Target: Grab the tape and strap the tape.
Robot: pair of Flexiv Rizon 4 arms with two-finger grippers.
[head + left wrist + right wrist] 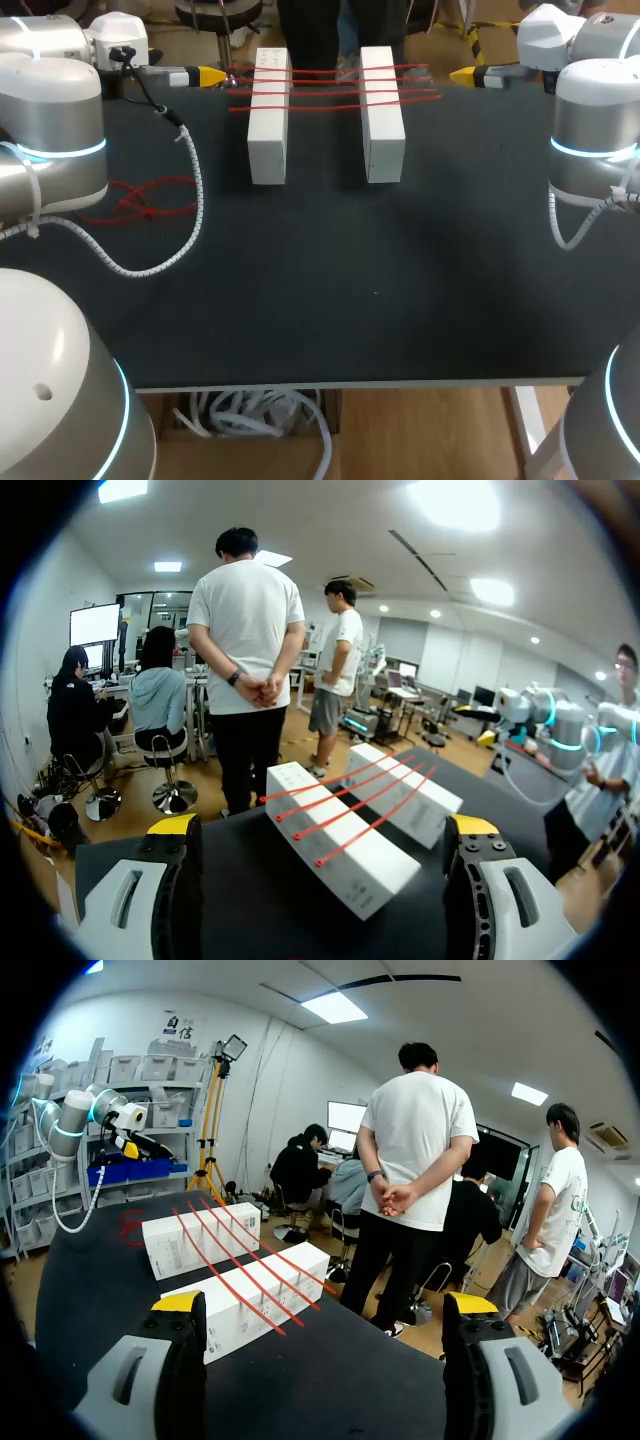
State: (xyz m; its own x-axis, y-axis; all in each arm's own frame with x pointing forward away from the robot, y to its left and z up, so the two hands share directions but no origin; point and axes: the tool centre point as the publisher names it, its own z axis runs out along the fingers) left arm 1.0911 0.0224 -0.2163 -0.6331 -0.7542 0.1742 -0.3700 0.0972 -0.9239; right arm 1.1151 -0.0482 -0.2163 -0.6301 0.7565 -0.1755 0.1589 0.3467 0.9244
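Spanning two white rectangular blocks are thin red tapes.

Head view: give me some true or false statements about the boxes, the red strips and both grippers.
1. Two white boxes stand side by side on the table, with a gap between them. True.
2. The red strips lie across only one box. False: they span both boxes.
3. The left gripper holds a red strip. False: its fingers are open and hold nothing.
4. The right gripper is open and clear of the boxes. True.
5. A loose red tangle lies at my right arm. False: it lies on the left side, near my left arm.
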